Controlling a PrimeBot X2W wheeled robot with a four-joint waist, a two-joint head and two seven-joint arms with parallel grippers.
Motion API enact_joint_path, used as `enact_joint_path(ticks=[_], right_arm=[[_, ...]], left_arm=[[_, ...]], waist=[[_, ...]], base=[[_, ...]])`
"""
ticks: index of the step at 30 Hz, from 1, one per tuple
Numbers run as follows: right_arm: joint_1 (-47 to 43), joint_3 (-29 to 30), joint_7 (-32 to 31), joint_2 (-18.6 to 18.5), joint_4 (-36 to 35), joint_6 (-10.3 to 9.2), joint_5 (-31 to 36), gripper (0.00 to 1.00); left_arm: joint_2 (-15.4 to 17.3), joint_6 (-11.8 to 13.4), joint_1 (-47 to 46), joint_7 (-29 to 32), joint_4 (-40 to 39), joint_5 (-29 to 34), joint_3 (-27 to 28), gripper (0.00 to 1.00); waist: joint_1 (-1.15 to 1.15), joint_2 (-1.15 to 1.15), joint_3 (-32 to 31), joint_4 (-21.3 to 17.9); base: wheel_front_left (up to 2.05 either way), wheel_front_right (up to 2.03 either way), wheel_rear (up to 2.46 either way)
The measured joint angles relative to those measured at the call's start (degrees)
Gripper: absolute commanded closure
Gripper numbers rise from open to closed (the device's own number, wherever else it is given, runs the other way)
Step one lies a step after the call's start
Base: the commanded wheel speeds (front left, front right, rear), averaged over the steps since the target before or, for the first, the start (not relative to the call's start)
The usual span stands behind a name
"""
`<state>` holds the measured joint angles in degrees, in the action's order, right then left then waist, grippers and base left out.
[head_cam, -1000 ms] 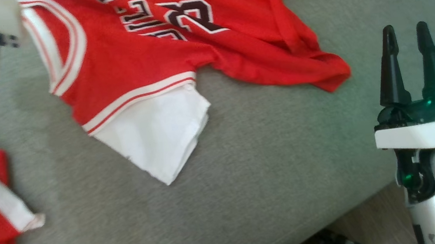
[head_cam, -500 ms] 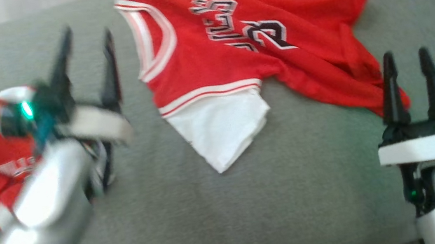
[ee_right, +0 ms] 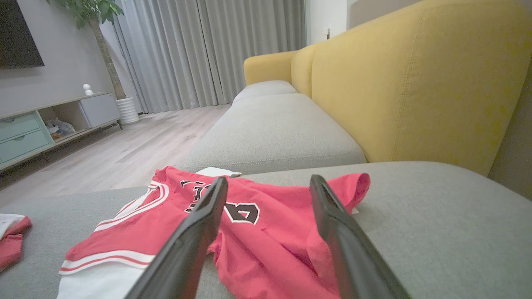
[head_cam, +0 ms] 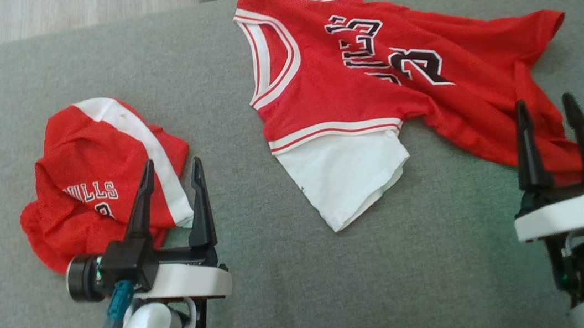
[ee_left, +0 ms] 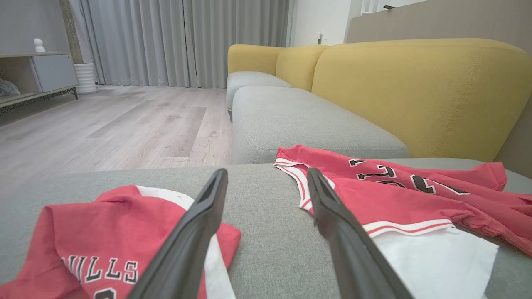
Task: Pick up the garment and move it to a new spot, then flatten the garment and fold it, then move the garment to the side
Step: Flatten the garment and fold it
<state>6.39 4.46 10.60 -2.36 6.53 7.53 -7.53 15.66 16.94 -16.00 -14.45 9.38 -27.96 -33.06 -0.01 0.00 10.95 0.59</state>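
The red jersey [head_cam: 350, 95] lies rumpled across the far right of the grey sofa seat [head_cam: 307, 285], with the shorts [head_cam: 88, 183] bunched at left. My left fingers [head_cam: 198, 209] and right fingers [head_cam: 528, 151] are spread wide, holding nothing. I'd pinch the near hem and the sleeve, then lift evenly.

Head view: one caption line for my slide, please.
Left gripper and right gripper, both open, over a grey cushion with a spread red jersey and a crumpled red garment.
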Motion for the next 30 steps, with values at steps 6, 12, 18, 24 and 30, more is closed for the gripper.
enact_joint_path(ticks=[6,12,18,24,30], right_arm=[[4.0,3.0,-5.0,-0.4,-2.8,0.0,4.0,0.0],[15.3,7.0,-17.4,-5.2,0.6,0.0,3.3,0.0],[23.3,9.3,-28.2,-9.7,12.4,0.0,2.4,0.0],[28.2,13.0,-31.6,-11.8,22.5,0.0,6.1,0.0],[33.2,15.7,-29.8,-12.9,30.9,0.0,8.9,0.0]], left_arm=[[-1.7,-2.5,-0.1,0.0,0.3,2.6,2.1,0.0],[-3.8,-5.1,-1.2,0.0,1.1,4.6,4.2,0.0],[-5.7,-7.6,-2.5,0.0,2.6,6.4,5.4,0.0],[-7.4,-9.4,-4.0,0.0,3.6,8.0,6.4,0.0],[-8.7,-11.0,-4.5,0.0,5.8,9.9,6.9,0.0]], waist=[[0.0,0.0,1.6,0.8],[0.02,0.0,4.6,1.9],[0.02,0.0,7.5,3.6],[0.02,0.0,9.7,5.4],[0.01,0.0,11.2,6.3]], base=[[0.0,0.0,0.0],[0.0,0.0,0.0],[0.0,0.0,0.0],[0.0,0.0,0.0],[0.0,0.0,0.0]])
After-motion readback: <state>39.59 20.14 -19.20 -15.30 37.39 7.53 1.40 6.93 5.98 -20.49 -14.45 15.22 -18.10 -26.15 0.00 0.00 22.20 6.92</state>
